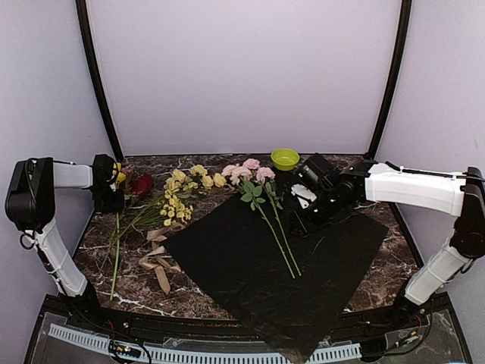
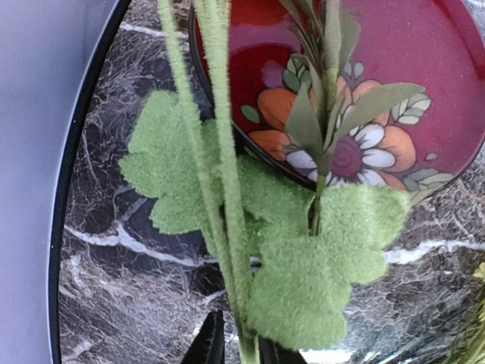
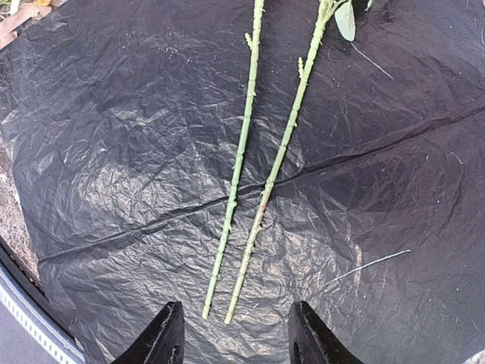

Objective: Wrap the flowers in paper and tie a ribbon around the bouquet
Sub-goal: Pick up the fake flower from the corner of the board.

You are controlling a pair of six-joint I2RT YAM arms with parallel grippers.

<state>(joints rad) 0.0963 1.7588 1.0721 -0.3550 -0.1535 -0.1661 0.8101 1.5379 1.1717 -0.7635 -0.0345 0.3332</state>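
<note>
Stems (image 2: 226,189) at far left are being clenched by left gripper (image 2: 242,349), likely for carrying to the paper (image 1: 227,258); right gripper (image 3: 239,337) is hovering released

The paper (image 1: 280,258) is black, with a glossy, crinkled sheen and pale crease lines. The flowers (image 1: 246,173) have pale pink and yellow blooms on green stems, and their fuzzy leaves (image 2: 303,265) are mid-green. The ribbon (image 1: 157,262) is beige-tan. The tabletop (image 1: 379,280) is dark brown marble veined in white. A bowl (image 1: 285,158) is lime green. A dish (image 2: 424,45) is deep red, painted with an orange-and-white flower and small green foliage.
</note>
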